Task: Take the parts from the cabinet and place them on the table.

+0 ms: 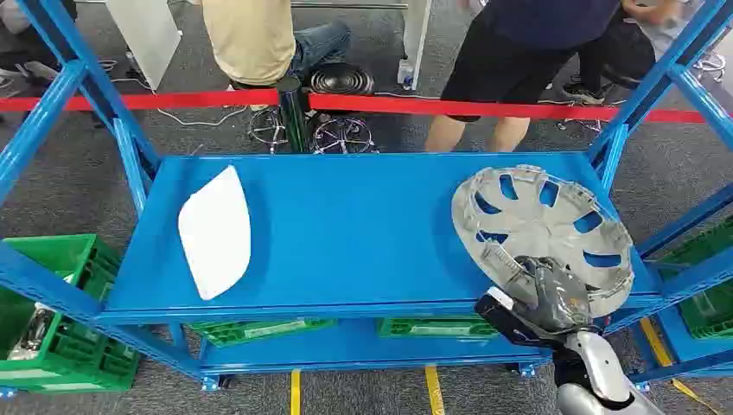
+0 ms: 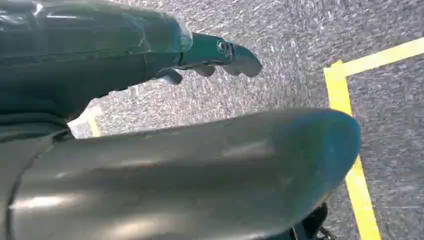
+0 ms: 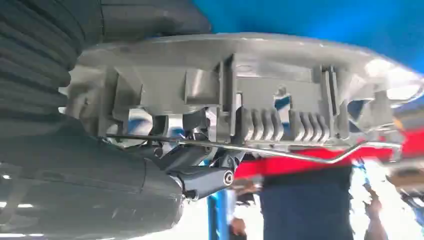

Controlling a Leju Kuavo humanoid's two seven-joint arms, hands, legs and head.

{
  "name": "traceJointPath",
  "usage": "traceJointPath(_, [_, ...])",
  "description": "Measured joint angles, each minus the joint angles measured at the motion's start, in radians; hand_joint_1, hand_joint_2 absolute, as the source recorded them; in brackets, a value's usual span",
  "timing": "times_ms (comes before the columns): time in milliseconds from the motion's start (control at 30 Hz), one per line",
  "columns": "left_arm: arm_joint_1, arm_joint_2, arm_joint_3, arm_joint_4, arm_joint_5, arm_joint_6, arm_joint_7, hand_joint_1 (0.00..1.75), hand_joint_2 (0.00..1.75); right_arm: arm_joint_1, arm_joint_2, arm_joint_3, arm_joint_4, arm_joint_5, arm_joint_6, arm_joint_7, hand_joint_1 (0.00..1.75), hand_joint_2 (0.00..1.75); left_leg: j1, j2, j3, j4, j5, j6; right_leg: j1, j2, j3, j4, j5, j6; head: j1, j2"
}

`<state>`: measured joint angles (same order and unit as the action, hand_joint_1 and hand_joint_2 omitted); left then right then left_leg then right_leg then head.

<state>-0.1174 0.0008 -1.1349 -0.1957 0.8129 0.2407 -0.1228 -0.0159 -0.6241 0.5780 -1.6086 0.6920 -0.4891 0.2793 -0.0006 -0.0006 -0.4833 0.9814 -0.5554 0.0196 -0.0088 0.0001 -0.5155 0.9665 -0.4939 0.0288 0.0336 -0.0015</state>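
Blue shelf (image 1: 346, 233) carries a white panel (image 1: 215, 232). Your right hand (image 1: 553, 294) grips the wheel cover (image 1: 540, 226) by its rim, to lift it out. Your left hand (image 2: 210, 55) hangs empty, fingers apart.

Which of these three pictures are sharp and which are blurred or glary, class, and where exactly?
Head view: evenly lit and sharp, the wheel cover and white panel crisp on the blue shelf. Left wrist view: the floor's yellow tape slightly soft, the left hand close and dark. Right wrist view: the wheel cover's ribs sharp, the background people blurred, glare at its far rim.
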Motion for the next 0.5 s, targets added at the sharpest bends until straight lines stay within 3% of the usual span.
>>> traceJointPath(133, [0.0, 0.0, 0.0, 0.0, 0.009, 0.027, -0.054, 0.0, 0.0, 0.016, -0.001, -0.047, -0.123, 0.0, -0.005, -0.018, 1.75, 1.75, 0.0, 0.002, 0.0, 0.0, 0.0, 0.0, 0.0, 0.001, -0.001, 0.0, 0.0, 0.0, 0.0, 0.0])
traceJointPath(167, [0.0, 0.0, 0.0, 0.0, 0.013, 0.027, -0.065, 0.0, 1.75, 0.022, -0.001, -0.057, -0.145, -0.001, -0.007, -0.023, 1.75, 1.75, 0.0, 0.001, 0.0, 0.0, 0.0, 0.0, 0.0, 0.001, -0.001, 0.0, 0.0, 0.0, 0.0, 0.0])
traceJointPath(233, [-0.001, 0.0, 0.0, 0.0, 0.016, 0.029, -0.101, 0.0, 1.75, 0.032, -0.002, -0.083, -0.213, -0.006, -0.013, -0.039, 1.75, 1.75, 0.0, 0.001, -0.001, 0.0, 0.0, 0.0, 0.0, 0.001, -0.002, 0.0, 0.0, 0.0, 0.0, 0.0])
traceJointPath(500, [-0.008, -0.001, 0.0, 0.0, 0.026, 0.024, -0.127, 0.0, 1.75, 0.06, 0.0, -0.18, -0.372, -0.052, -0.03, -0.081, 1.75, 1.75, 0.0, 0.001, -0.001, 0.0, 0.0, 0.0, 0.0, 0.001, -0.002, 0.0, 0.0, 0.0, 0.0, 0.0])
